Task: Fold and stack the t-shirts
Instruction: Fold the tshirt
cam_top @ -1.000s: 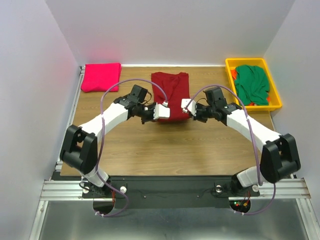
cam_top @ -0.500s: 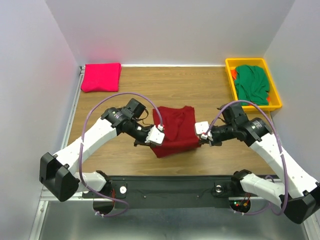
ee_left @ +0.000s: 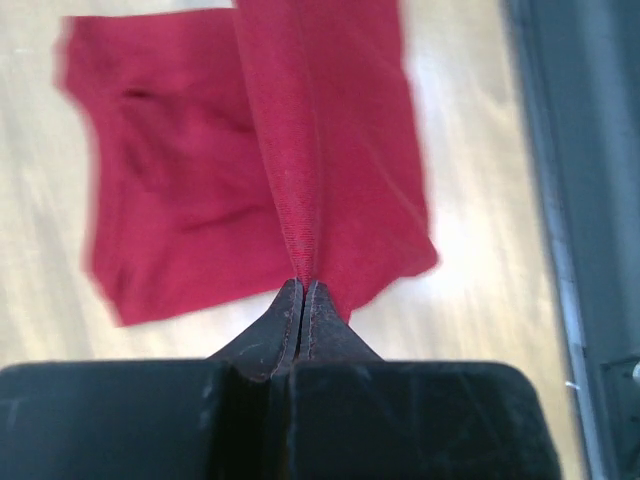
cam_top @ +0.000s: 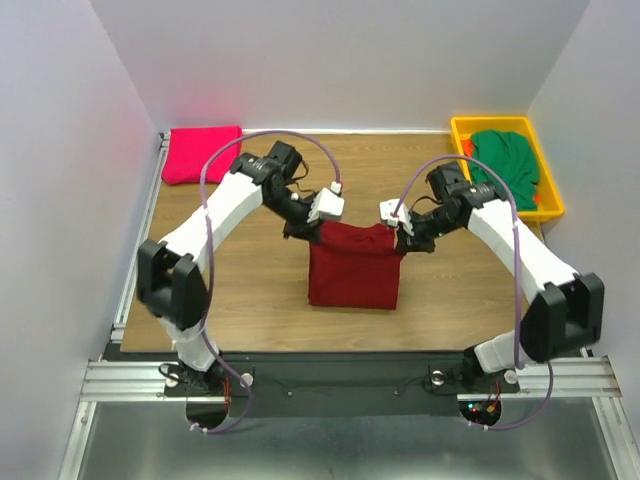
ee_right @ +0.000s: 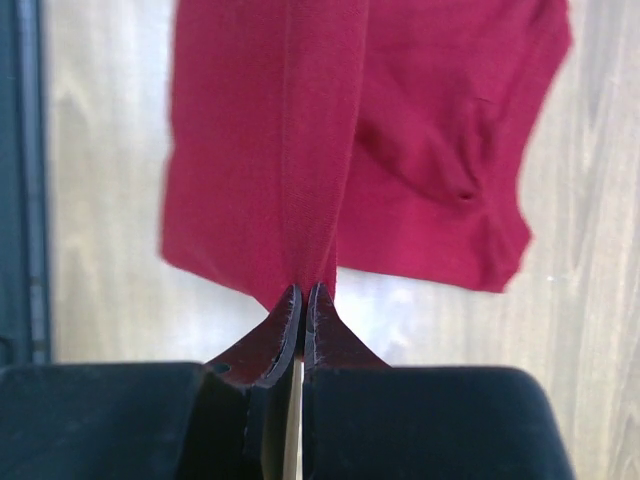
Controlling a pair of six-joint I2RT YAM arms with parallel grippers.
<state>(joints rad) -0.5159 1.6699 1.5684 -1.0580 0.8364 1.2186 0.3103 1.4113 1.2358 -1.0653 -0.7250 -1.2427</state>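
Left pincer (ee_left: 303,285): clenched on one top corner of the dark red soft cloth t-shirt (cam_top: 352,275), a ridge of fabric nipped between its tips
Right pincer (ee_right: 303,290): clenched on the opposite top corner
Dark red t-shirt: hangs between both pincers over the middle of the wooden counter (cam_top: 250,290)
Hard to tell: whether its lower edge touches the counter; an orange item (cam_top: 541,198) shows only in bits under the crumpled green t-shirt (cam_top: 505,168) in the yellow plastic bin (cam_top: 490,123)
Bright pink folded t-shirt (cam_top: 202,153): far left corner
Count: three t-shirts, one bin, two pincers
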